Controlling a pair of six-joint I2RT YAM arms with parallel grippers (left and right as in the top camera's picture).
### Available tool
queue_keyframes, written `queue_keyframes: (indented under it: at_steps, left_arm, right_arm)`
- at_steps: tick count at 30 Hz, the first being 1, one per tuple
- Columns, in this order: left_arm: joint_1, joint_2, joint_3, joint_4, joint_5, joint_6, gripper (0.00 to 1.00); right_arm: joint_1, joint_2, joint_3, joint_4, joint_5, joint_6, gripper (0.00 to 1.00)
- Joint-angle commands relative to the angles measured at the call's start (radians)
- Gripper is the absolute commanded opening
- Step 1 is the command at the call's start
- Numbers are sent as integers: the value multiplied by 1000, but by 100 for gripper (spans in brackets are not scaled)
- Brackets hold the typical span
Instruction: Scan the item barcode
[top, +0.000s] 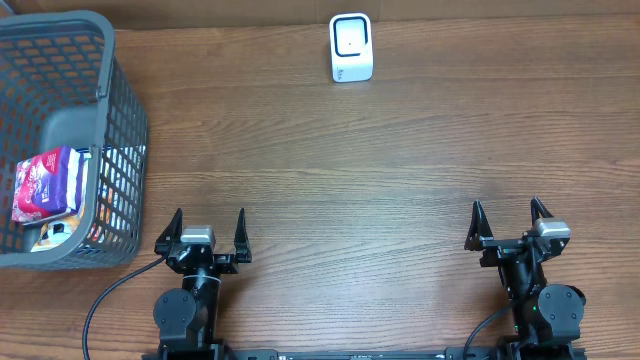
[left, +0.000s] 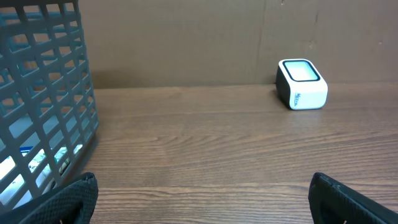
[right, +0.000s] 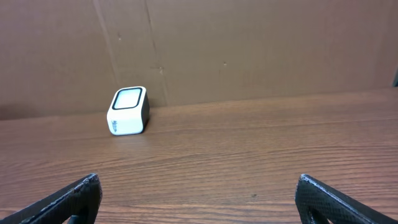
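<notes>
My left fingers (top: 209, 222) and right fingers (top: 506, 212) gape empty; the packet (top: 42, 185) in the basket (top: 125, 140) looks light: I'd pinch its edge

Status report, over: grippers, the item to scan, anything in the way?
Open, empty: left gripper, right gripper. Item, purple packet, lies in grey basket, untouched. The scanner at far edge, nothing before it. Basket wall between left gripper and packet.

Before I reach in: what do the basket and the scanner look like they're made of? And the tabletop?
Basket: probably moulded plastic, grey and matte, with open grid walls.
Scanner: smooth white plastic shell; the dark-framed window is likely glass or clear plastic.
Tabletop: brown wood grain with a low sheen; solid wood or laminate, cannot tell.
</notes>
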Motion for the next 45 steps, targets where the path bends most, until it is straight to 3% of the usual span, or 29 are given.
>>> queue_keyframes:
  at_steps: [1,7,13,19,24,28,31,36,40,43,45]
  left_arm:
    - [9,-11,-5,-1,-10,19,100]
    - [9,-11,-5,1,6,-5,100]
    - [9,-11,-5,1,20,-269,100]
    - [9,-11,-5,1,31,-309,100]
    - [9,-11,-4,40,194,-531,100]
    - [9,-11,10,198,364,-527,100]
    - [9,-11,81,232,395,-519,100]
    - [9,45,351,-5,359,-340,100]
    - [9,266,689,-407,261,-266,99]
    - [8,513,992,-684,427,-122,100]
    - [8,599,1094,-741,476,-63,100]
  right_arm:
    - [1,-8,-10,5,10,-4,100]
    - [1,-8,-10,5,10,-4,100]
    - [1,-8,-10,5,10,-4,100]
    - [1,-8,-10,5,10,-4,100]
    - [1,-8,-10,5,10,-4,100]
    - [1,-8,-10,5,10,-4,100]
    - [1,-8,-10,5,10,-4,100]
    - [1,-8,-10,5,10,-4,100]
    - [1,-8,-10,5,10,-4,100]
    - [1,-8,-10,5,10,-4,100]
    - [1,-8,-10,5,10,-4,100]
